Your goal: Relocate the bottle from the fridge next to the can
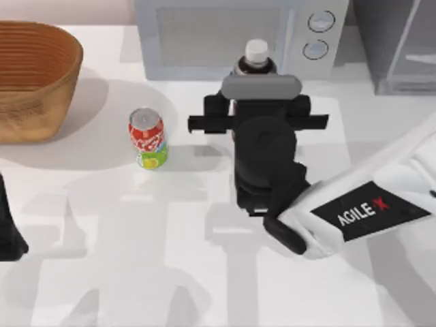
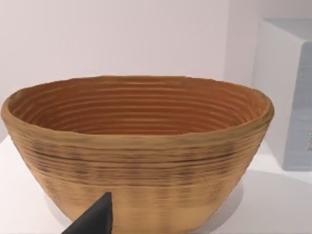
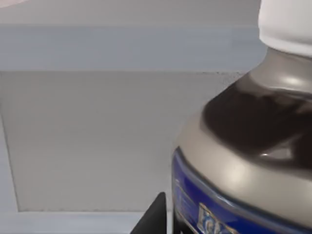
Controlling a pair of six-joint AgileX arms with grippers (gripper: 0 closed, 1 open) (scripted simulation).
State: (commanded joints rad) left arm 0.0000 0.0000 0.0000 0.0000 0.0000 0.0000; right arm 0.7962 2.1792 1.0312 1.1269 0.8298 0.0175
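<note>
The bottle (image 1: 257, 53) stands upright in front of the microwave, its white cap and dark shoulder showing past my right gripper (image 1: 257, 85), which is shut on it from the near side. The right wrist view has the bottle (image 3: 253, 146) very close, with a blue label band and one dark fingertip (image 3: 152, 214) beside it. The can (image 1: 148, 138), red above and green-yellow below, stands on the table to the bottle's left, well apart from it. The fridge (image 1: 402, 48) is at the back right. My left arm (image 1: 8, 231) is parked at the left edge, its gripper open.
A pale microwave (image 1: 231, 34) with two round knobs sits at the back, just behind the bottle. A woven basket (image 1: 34, 75) stands at the back left and is close in the left wrist view (image 2: 141, 146), behind one dark fingertip (image 2: 100, 214).
</note>
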